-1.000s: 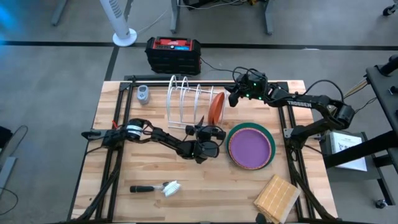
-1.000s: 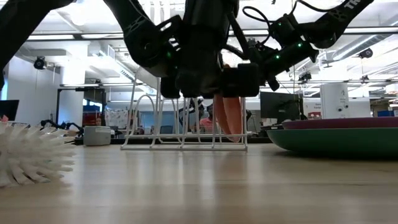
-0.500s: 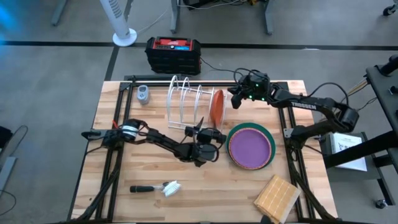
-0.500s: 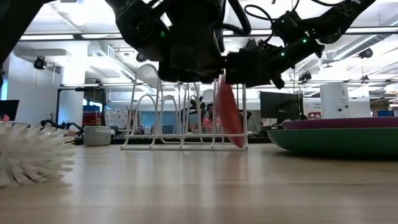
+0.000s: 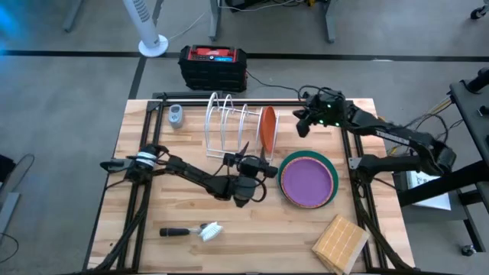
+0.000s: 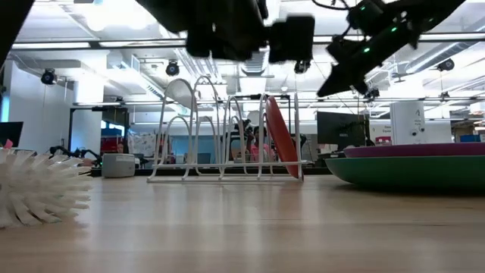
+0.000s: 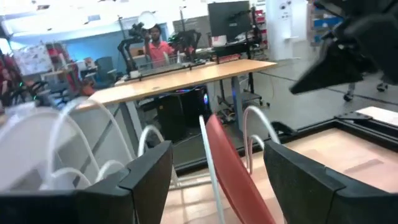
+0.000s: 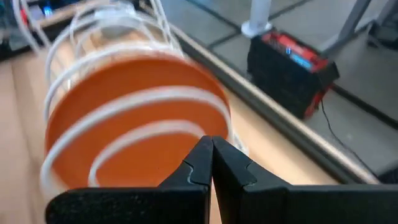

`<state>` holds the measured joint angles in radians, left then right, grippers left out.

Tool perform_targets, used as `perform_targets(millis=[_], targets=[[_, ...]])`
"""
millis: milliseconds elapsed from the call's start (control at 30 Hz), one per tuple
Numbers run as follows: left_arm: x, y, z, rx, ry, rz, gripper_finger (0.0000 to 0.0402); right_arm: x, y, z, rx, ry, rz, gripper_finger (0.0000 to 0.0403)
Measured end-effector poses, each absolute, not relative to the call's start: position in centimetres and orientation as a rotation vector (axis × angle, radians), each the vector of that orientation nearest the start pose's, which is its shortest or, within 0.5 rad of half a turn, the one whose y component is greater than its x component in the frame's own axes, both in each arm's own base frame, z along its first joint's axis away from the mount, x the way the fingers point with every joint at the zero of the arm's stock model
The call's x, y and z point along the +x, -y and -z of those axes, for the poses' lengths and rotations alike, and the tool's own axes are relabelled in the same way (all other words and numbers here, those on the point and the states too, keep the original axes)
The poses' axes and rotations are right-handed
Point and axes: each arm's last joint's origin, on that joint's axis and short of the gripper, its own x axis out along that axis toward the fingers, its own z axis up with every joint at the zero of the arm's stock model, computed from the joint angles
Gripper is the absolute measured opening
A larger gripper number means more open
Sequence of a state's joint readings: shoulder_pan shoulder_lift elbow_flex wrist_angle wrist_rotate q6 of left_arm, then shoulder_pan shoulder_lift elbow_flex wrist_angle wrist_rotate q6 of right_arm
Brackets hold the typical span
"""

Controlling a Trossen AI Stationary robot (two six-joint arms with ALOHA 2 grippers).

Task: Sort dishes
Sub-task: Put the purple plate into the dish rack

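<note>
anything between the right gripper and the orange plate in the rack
Only a wire hoop of the white rack; the high view shows a bare gap between right gripper and orange plate.

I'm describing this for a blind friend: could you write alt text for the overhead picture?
An orange plate stands on edge in the end slot of a white wire rack on a wooden table. Two dark robot arms flank it, the left gripper open just in front and the right gripper shut beside it. A purple plate lies on a teal plate nearby.
</note>
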<state>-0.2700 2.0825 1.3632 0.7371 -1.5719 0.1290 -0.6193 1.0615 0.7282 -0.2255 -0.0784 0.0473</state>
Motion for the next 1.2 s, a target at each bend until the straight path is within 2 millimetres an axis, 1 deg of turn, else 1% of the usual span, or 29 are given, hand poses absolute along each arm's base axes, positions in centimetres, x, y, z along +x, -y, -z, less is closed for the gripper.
perform_targets(millis=[100,200,333,400,467,533,567,667,767,867,1067,1200], targets=[[42.5,10.5,-23.4,0.131,-0.093,-1.245,0.0241,16.6,11.5,-26.1,0.278,-0.607,0.525,0.0000],[41.8,12.3,-24.5,0.176,-0.103,-1.131,0.0241,15.1,9.9,-25.9,0.356,-0.667,0.499,0.0000],[41.3,14.1,-25.5,0.174,-0.065,-0.943,0.0237,14.4,7.8,-24.7,0.472,-0.694,0.464,0.0000],[41.2,14.5,-26.0,0.140,-0.042,-0.809,0.0231,14.3,6.8,-24.0,0.512,-0.704,0.420,0.0000],[41.1,14.5,-26.4,0.063,-0.060,-0.608,0.0224,14.3,5.9,-23.3,0.548,-0.732,0.401,0.0000],[41.0,13.9,-26.3,-0.041,-0.146,-0.402,0.0217,14.2,5.2,-22.7,0.572,-0.759,0.387,0.0000],[41.0,13.6,-26.1,-0.094,-0.186,-0.350,0.0214,14.1,4.9,-22.6,0.582,-0.772,0.383,0.0000],[40.8,12.8,-25.1,-0.150,-0.286,-0.350,0.0206,13.8,4.1,-22.1,0.596,-0.829,0.405,0.0000],[40.7,12.8,-24.7,-0.155,-0.339,-0.326,0.0203,13.5,3.3,-21.7,0.601,-0.898,0.419,0.0000],[40.6,12.9,-24.4,-0.159,-0.372,-0.287,0.0203,13.2,2.7,-21.4,0.620,-0.963,0.422,0.0000],[40.5,12.8,-24.1,-0.157,-0.395,-0.297,0.0203,12.8,1.8,-20.9,0.649,-1.051,0.426,0.0000],[40.5,12.8,-24.0,-0.165,-0.406,-0.305,0.0203,12.7,1.8,-20.6,0.633,-1.086,0.497,0.0010]])
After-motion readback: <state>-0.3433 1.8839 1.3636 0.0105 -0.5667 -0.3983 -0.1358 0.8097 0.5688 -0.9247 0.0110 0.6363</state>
